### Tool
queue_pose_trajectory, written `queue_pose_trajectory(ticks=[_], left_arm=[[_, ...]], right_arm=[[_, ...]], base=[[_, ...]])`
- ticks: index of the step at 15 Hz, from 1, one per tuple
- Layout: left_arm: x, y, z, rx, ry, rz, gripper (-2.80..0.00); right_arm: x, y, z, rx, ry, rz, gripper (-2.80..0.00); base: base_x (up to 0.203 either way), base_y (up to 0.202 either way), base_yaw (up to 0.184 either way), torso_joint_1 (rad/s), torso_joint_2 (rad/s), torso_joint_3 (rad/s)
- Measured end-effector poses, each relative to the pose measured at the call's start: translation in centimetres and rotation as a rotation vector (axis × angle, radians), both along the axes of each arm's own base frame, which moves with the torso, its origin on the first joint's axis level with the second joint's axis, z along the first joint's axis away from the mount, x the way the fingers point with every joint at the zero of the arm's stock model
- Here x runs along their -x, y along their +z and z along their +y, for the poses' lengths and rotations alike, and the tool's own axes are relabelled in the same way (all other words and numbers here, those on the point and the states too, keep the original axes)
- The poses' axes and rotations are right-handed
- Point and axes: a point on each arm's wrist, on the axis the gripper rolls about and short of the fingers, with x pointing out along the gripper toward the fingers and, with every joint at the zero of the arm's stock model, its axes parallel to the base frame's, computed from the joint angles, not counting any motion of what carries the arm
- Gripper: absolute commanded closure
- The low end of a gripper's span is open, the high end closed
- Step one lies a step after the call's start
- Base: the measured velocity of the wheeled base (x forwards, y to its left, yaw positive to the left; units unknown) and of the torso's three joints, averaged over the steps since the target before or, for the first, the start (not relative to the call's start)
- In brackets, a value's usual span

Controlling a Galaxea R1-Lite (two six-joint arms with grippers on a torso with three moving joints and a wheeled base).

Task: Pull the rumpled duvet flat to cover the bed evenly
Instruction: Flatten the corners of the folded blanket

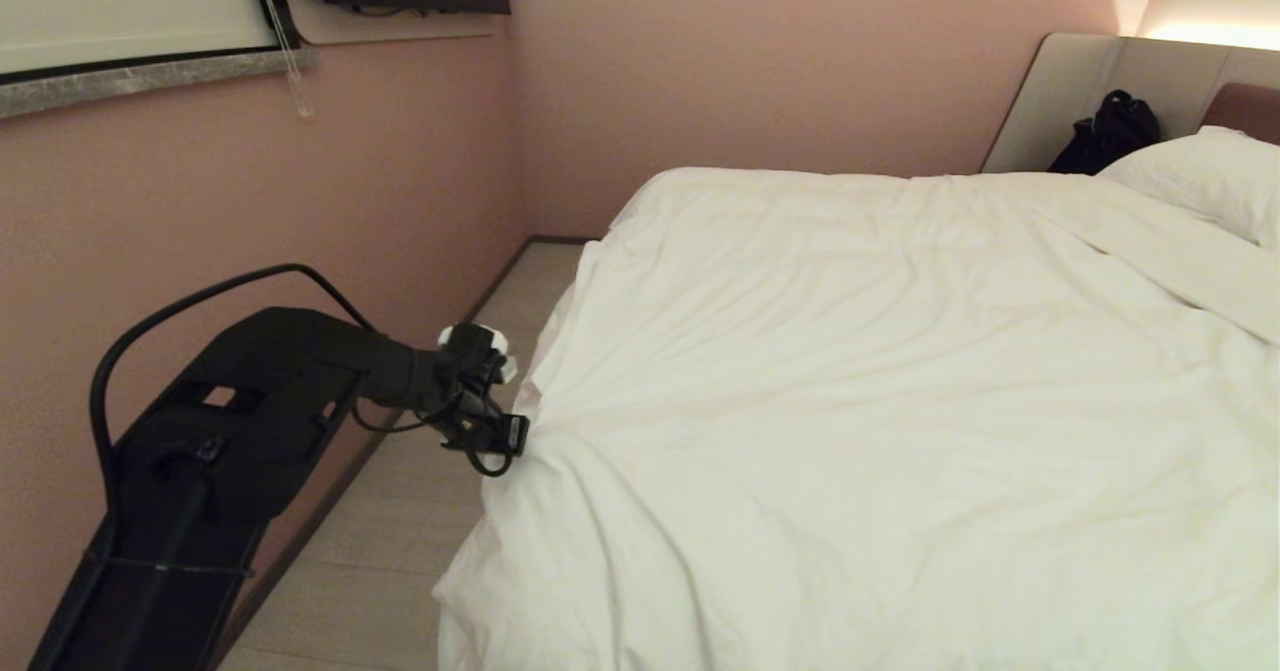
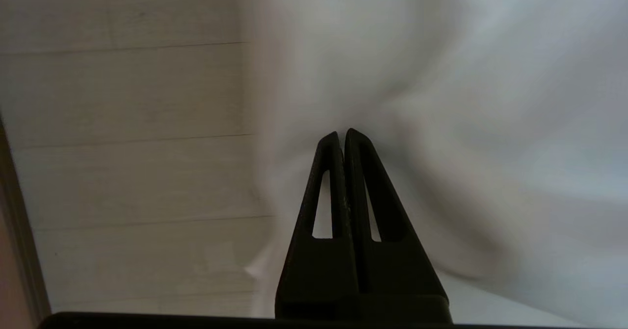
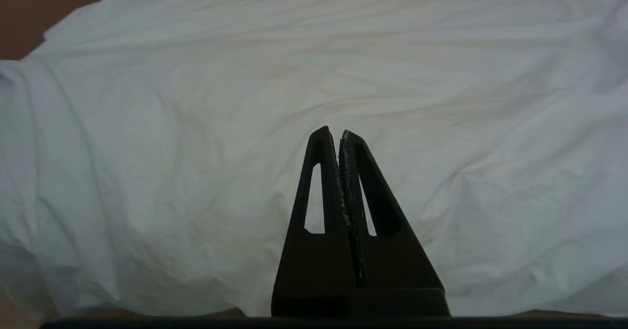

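The duvet [image 1: 850, 371] is soft matt white cloth, finely creased. The left pincer [image 2: 342, 135] and right pincer [image 3: 333, 134] are matt black plastic, the right one's inner edges scuffed pale. The floor [image 1: 400, 541] is pale wood-look planking with a low sheen. The wall [image 1: 250, 211] is matt pink.

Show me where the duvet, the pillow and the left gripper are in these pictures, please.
duvet [image 1: 850, 371]: head view, on its flat middle area.
pillow [image 1: 1205, 176]: head view, on its top surface.
left gripper [image 1: 520, 434]: head view, at the fingertips, against the duvet's edge.
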Motion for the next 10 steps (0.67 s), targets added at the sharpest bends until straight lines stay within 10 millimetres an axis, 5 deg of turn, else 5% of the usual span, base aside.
queue_pose_trajectory(ticks=[5,6,10], left_arm=[[0.1,0.2,-1.4,0.006,-0.036,-0.012,0.00],[0.1,0.2,-1.4,0.006,-0.037,-0.011,-2.80],[0.3,0.7,-1.7,0.017,-0.033,-0.015,-2.80]], right_arm=[[0.0,0.0,0.0,0.001,-0.002,0.000,0.00],[0.0,0.0,0.0,0.000,-0.001,0.000,0.00],[0.0,0.0,0.0,0.000,-0.002,0.000,0.00]], base=[[0.000,0.000,0.000,0.000,0.00,0.000],[0.000,0.000,0.000,0.000,0.00,0.000],[0.000,0.000,0.000,0.000,0.00,0.000]])
